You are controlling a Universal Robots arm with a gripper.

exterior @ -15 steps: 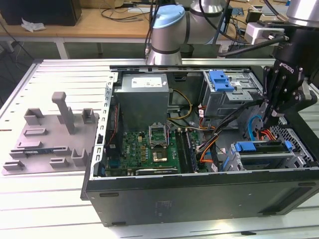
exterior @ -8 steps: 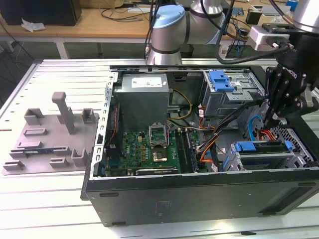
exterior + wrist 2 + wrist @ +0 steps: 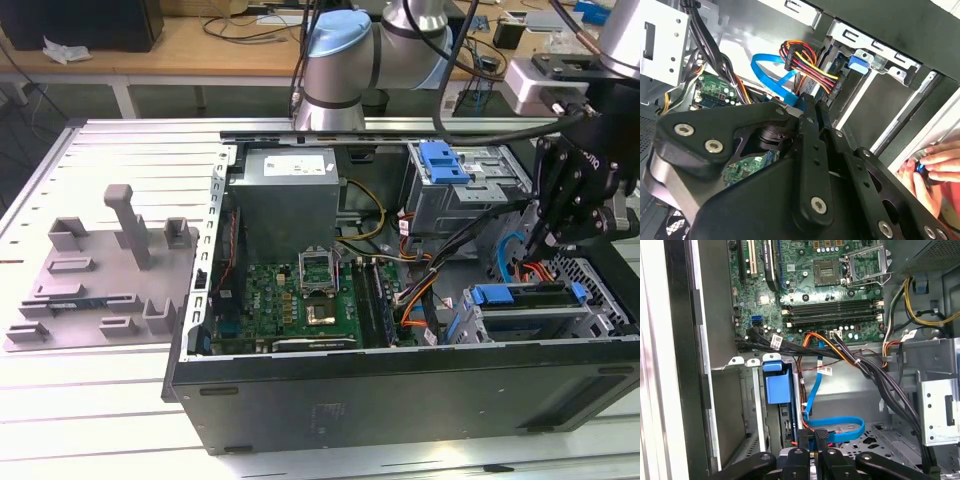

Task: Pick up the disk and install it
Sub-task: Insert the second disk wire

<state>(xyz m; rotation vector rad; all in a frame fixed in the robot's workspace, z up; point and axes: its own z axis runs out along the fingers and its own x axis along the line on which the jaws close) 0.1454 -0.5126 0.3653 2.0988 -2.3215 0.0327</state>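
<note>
**Gripper hangs just above the bay, disk below at seven o'clock**

From where I stand, the gripper [image 3: 533,246] is inside the open computer case [image 3: 400,385], near its front end. Its fingers [image 3: 813,436] are pinched close together, and I see a blue data cable between them.

The disk [image 3: 512,297] sits in its blue frame in the lower drive cage [image 3: 560,322], apparently already slotted in. In the exterior view it lies near the fingertips, at about seven o'clock from them. Its long axis runs from nine to three o'clock.

The blue bracket [image 3: 444,160] on the upper cage is at eleven o'clock, well apart. The blue data cable [image 3: 837,427] loops just beside the fingertips.
</note>
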